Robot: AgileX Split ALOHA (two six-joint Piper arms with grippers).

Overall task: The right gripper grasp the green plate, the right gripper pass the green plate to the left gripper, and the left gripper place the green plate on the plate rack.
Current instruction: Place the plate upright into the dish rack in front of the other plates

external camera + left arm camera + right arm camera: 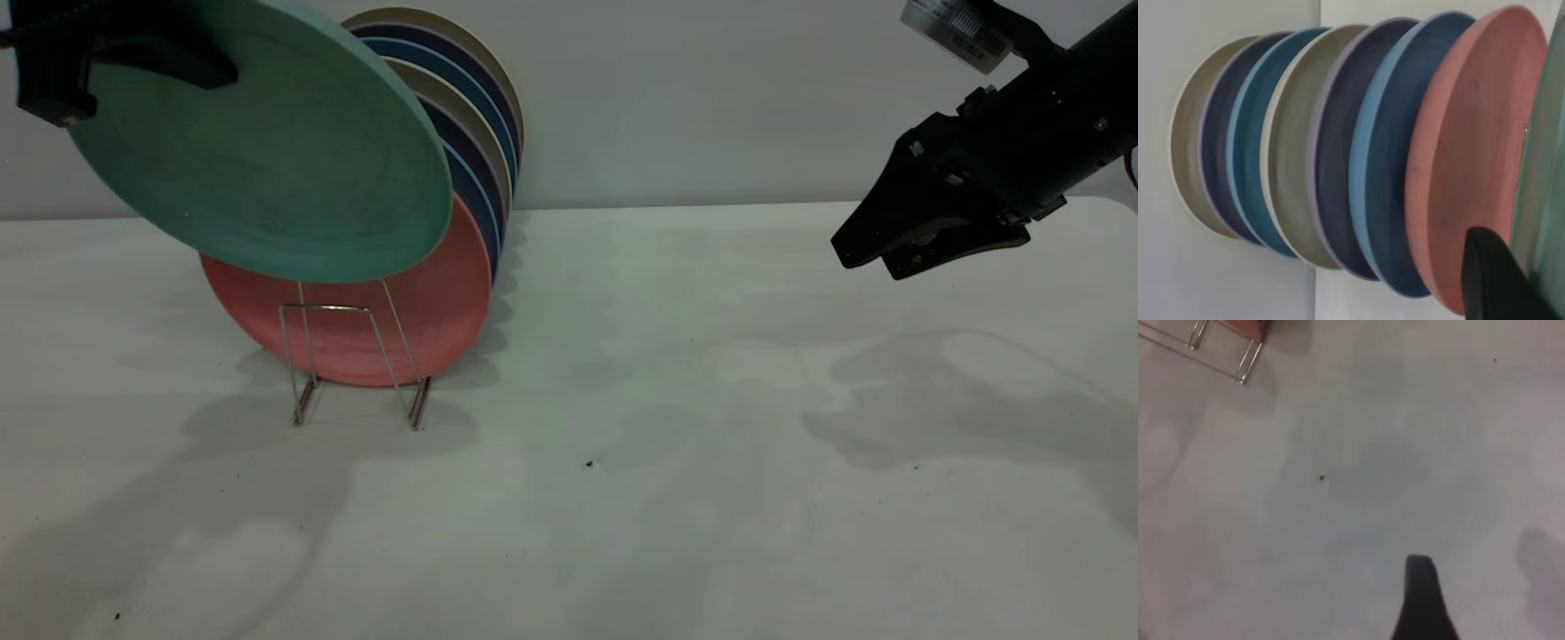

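At the far left of the exterior view, the left pincer (133, 67) grips the green plate (276, 160) by its upper edge. The plate hangs tilted in the air, above the front of the plate rack (356, 364). It does not sit in the rack. Just behind it stands a pink plate (400, 320), upright in the rack. More plates (484, 133), dark blue, light blue and cream, stand in a row behind the pink one. In the left wrist view the pink plate (1471, 160) is right beside the green plate's rim (1541, 167). The front wire loop of the rack has nothing in it. The white worktop (676, 427) spreads out to the right. Far to the right, the right pincer (867, 258) hangs in the air above the worktop, well apart from the plates. It grips nothing, and I cannot tell if its fingers are parted or closed.
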